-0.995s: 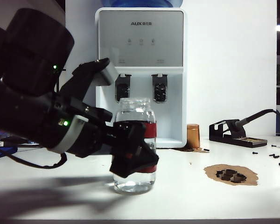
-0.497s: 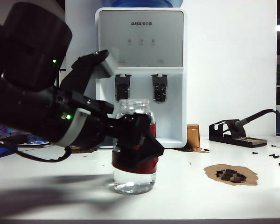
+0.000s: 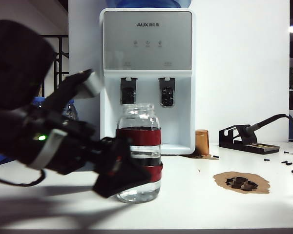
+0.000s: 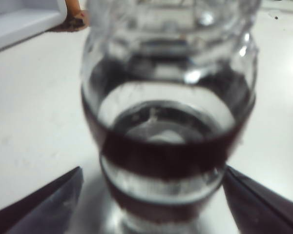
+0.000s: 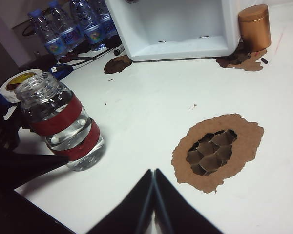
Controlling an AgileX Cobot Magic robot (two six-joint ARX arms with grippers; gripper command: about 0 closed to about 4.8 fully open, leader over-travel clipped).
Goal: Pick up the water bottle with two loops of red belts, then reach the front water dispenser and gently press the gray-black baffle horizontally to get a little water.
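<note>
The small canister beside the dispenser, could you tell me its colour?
Copper-brown canister, clearest in the right wrist view.

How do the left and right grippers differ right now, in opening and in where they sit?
The left gripper is open, fingers either side of the water bottle low on its body; the right gripper is shut, fingers together. The left is at the bottle; the right hangs over bare table beside a brown patch. Neither holds anything.

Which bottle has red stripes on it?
The water bottle, the wide open-mouthed glass one standing alone on the white table, wears two red bands. The small plastic bottles beside the water dispenser have blue labels and no red.
</note>
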